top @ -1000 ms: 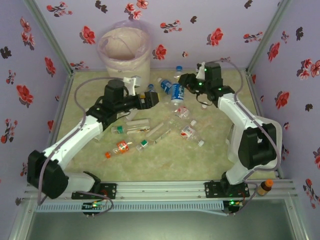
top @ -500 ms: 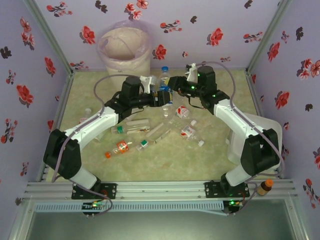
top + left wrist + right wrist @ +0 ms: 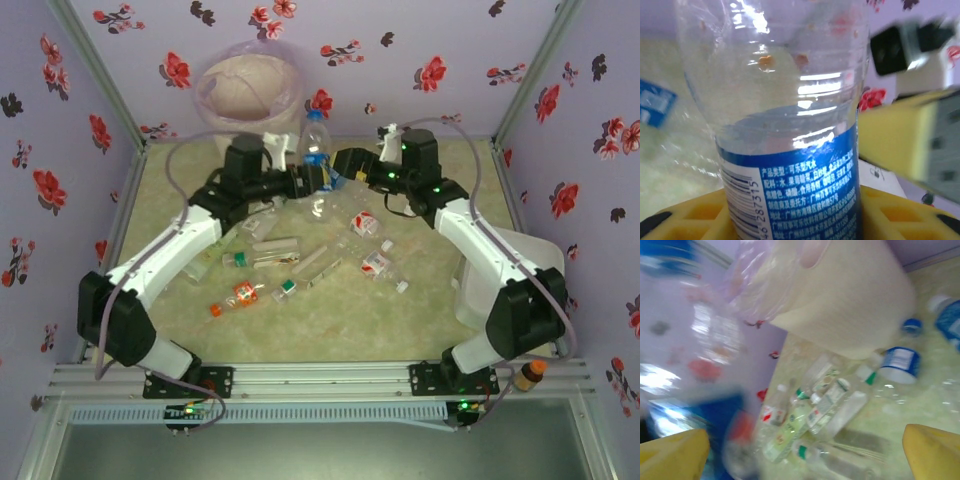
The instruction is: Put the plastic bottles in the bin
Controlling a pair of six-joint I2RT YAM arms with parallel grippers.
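Left arm point(image 3: 165, 255), right arm point(image 3: 485, 235): white shells, black joint housings, black wrists. Grey cable point(image 3: 172, 165) loops off each arm. Green lights point(image 3: 400, 170) on right wrist. Black bases point(image 3: 185, 383) bolted to grey rail point(image 3: 320, 375). Left jaws: yellow pads point(image 3: 690, 220), waffle-grid moulded. Right jaws: pads point(image 3: 675, 452) plain yellow, rounded, blurred.

Bin point(image 3: 225, 120) behind the plastic bottles point(image 3: 275, 250)
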